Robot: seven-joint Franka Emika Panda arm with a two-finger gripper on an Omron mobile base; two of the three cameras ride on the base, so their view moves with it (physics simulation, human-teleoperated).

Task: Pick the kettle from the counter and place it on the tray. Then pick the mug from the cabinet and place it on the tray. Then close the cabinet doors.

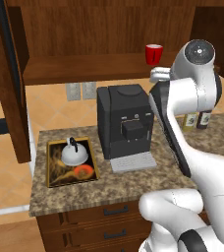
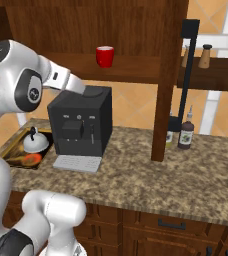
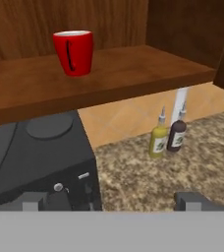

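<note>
The silver-white kettle (image 1: pixel 74 154) (image 2: pixel 36 142) stands on the gold-rimmed tray (image 1: pixel 52 173) (image 2: pixel 12 148) at the left end of the counter (image 1: pixel 133 183) (image 2: pixel 161 175). The red mug (image 1: pixel 154 53) (image 2: pixel 105 56) (image 3: pixel 75 51) sits upright on the wooden shelf of the cabinet (image 1: pixel 99 29) (image 3: pixel 109 74). My gripper (image 2: pixel 92 92) (image 3: pixel 114 201) hovers open in front of the coffee machine, below and in front of the mug, with nothing between its fingers. Both cabinet doors (image 1: pixel 6 74) (image 2: pixel 170 75) stand open.
A big black coffee machine (image 1: pixel 124 125) (image 2: pixel 81 125) (image 3: pixel 40 157) with a grey drip plate stands right of the tray, ahead and to the left of my hand. A yellow bottle (image 3: pixel 158 140) and a dark bottle (image 2: pixel 186 135) (image 3: pixel 177 135) stand further right on the counter.
</note>
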